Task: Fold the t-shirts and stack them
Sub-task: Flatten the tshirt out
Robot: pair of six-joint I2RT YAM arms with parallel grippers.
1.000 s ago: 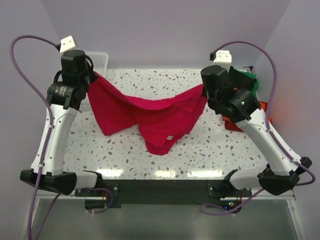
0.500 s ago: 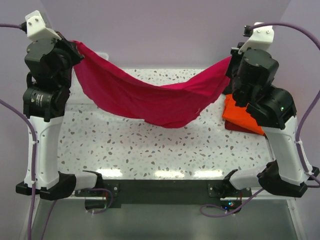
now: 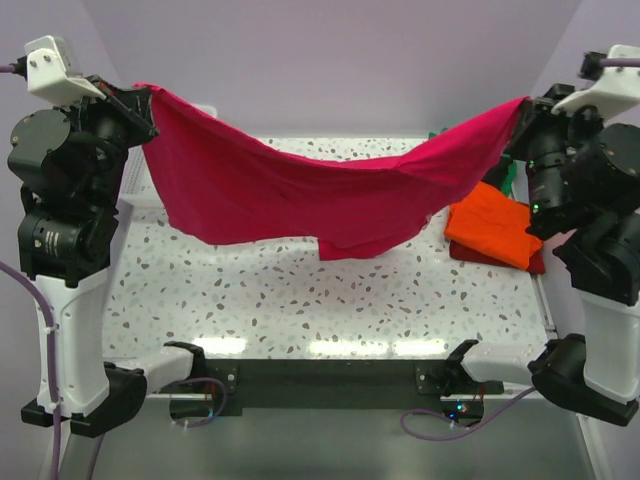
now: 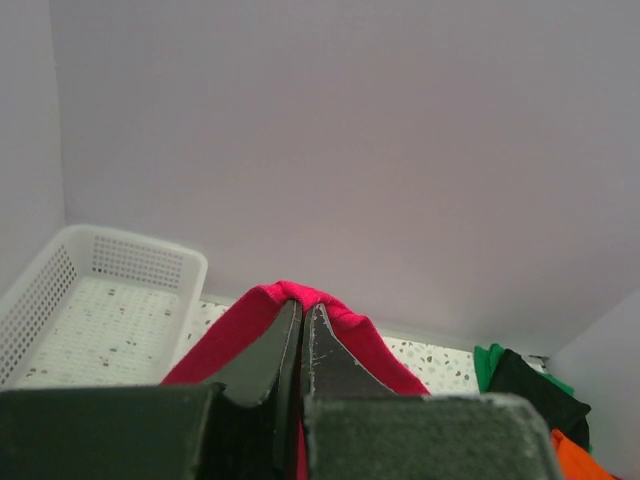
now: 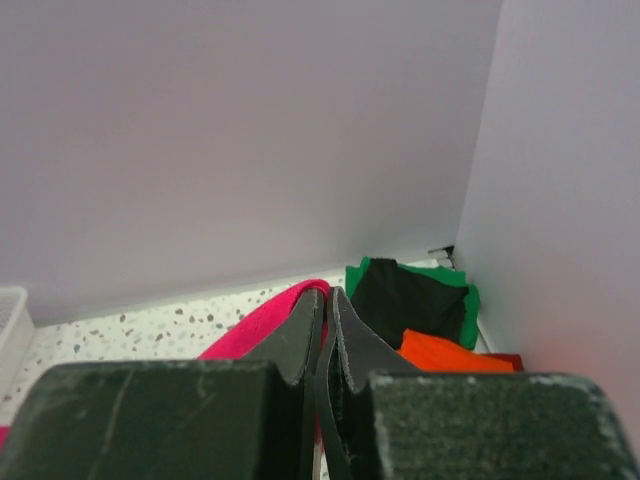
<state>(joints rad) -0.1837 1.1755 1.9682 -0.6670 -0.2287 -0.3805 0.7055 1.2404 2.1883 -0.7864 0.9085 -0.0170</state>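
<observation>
1. The left gripper (image 3: 143,100) is raised high at the far left, its jaws pressed together on one edge of the crimson-pink t-shirt (image 3: 290,190).
2. In the left wrist view, a fold of that cloth bulges up over the two closed fingertips.
3. The right gripper (image 3: 521,108) is raised at the far right, likewise clamped on the opposite edge of the same shirt; the right wrist view shows pink cloth pinched between its fingers (image 5: 305,330).
4. The shirt hangs between the two arms as a sagging sheet above the speckled worktop (image 3: 300,300), lowest near the middle.
5. At the right far corner of the worktop lies a folded orange t-shirt (image 3: 490,230) on top of a dark red t-shirt (image 3: 535,265).
6. Behind them sit a black t-shirt (image 5: 405,300) and a green t-shirt (image 5: 362,272), the black on the green.
7. A white mesh basket (image 4: 120,238) stands at the far left corner.
</observation>
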